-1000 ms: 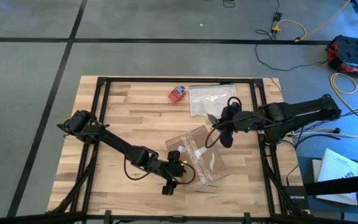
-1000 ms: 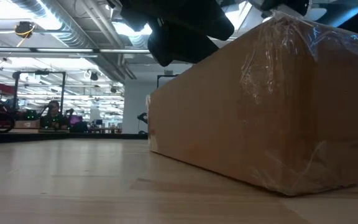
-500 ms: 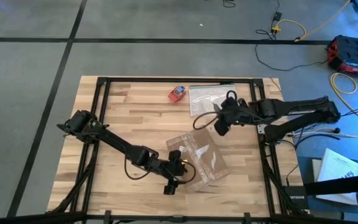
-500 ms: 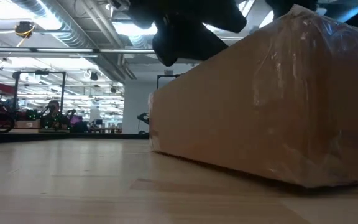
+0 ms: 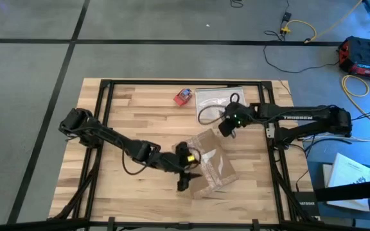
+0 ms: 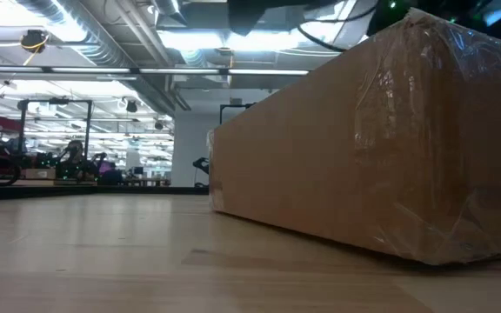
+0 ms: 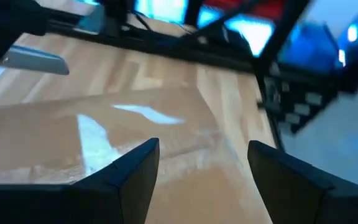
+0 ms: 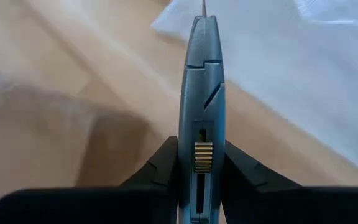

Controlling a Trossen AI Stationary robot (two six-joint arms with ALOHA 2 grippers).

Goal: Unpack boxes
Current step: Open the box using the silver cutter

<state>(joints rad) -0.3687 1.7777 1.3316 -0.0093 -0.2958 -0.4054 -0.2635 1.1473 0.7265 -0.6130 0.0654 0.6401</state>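
Lying taped shut, one cardboard box hides its contents. Left gripper hovers over it, fingers apart. Right gripper clamps a box cutter.

Probably an industrial lab or warehouse hall: exposed ceiling ducts, distant shelving, grey concrete floor.

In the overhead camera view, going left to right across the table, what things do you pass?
Left hand at the near-left edge of the cardboard box → cardboard box → right hand holding a grey utility knife. Along the far edge: small red-and-blue object → clear plastic bag.
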